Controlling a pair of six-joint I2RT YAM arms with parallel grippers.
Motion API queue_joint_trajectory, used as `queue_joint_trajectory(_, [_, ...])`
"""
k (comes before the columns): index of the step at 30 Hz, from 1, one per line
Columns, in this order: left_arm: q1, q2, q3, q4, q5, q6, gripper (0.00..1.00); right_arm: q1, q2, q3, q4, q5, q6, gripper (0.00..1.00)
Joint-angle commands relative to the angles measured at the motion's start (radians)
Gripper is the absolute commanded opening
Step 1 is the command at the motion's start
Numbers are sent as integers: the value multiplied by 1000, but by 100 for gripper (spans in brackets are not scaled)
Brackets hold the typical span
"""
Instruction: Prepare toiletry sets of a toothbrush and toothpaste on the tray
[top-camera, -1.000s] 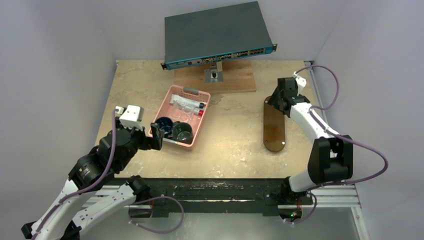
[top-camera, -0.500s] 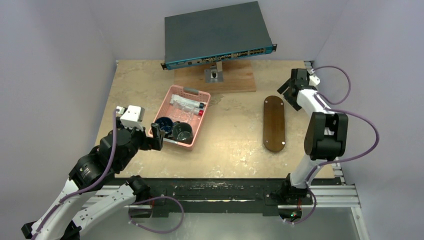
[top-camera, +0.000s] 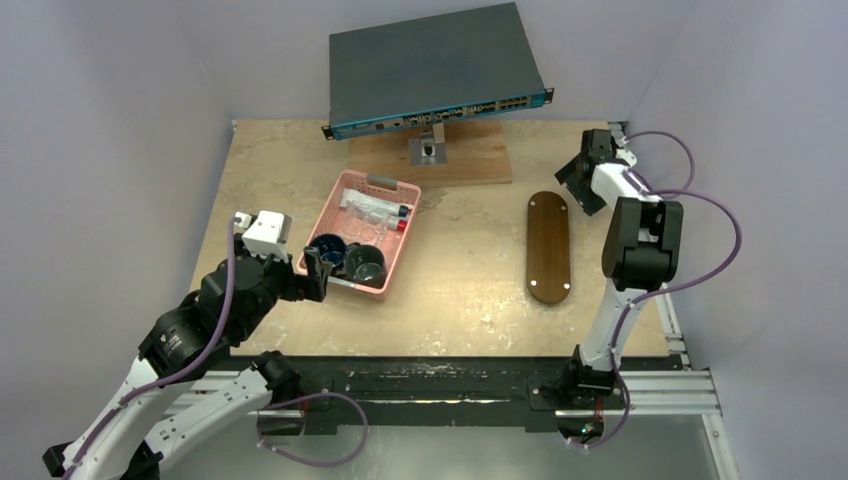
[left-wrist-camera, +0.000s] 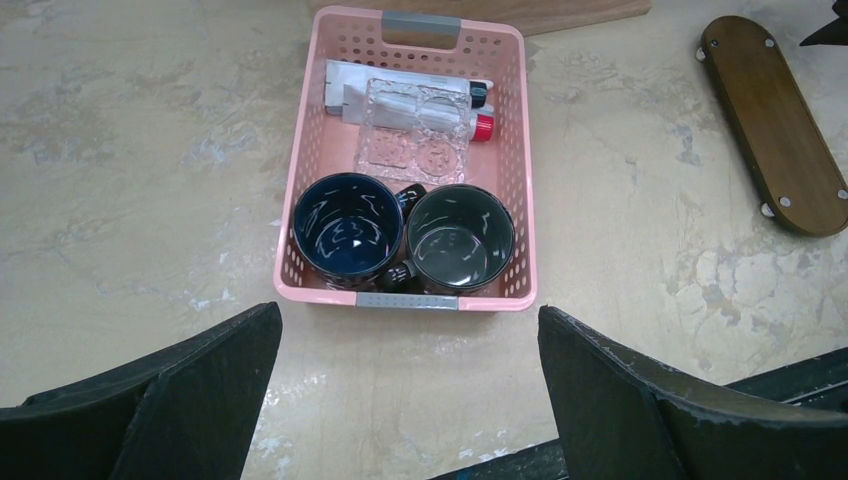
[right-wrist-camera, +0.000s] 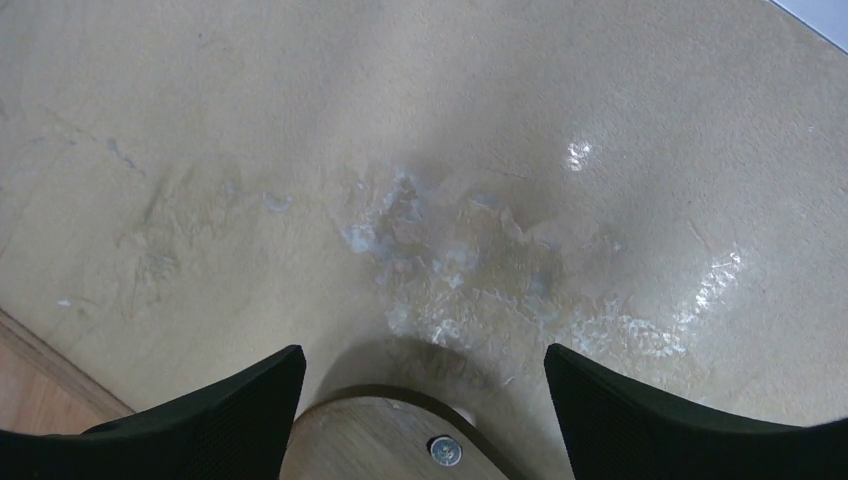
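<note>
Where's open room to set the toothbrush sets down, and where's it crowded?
The tray is bare throughout; bare table lies between it and the pink basket. Crowded: inside the basket, mugs fill the near half, toiletry sets the far half.

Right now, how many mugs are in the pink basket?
2. The dark blue mug sits at the near end of the pink basket, on the left. The dark grey mug stands right beside it, on the right. None looks hidden.

Right hand (top-camera: 577, 185) back from tray (top-camera: 548, 250)
</note>
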Motion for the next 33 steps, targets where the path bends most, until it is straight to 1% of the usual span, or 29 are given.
queue_joint_trajectory(1, [-1,4,1,18,11,16,100,0,20,50,-37,17,36,91])
queue_joint_trajectory(8, [2,2,2,22,19,18,100,25,23,16,3,-43,-14,87])
queue_joint_trajectory(20, [6,-2,-1,20,23,13,100,101,14,-1,-16,-72,-110,84])
queue_joint_trajectory(22, [4,-2,0,19,20,13,100,101,8,-13,-6,-104,-135,83])
queue_joint_trajectory(23, [6,-1,-1,19,19,13,100,127,2,-23,7,-118,-156,82])
queue_joint_trajectory(28, [4,-4,-1,17,9,11,100,172,-25,-53,23,-154,-228,81])
queue_joint_trajectory(33, [6,-6,-2,16,2,10,100,201,-41,-85,48,-255,-290,80])
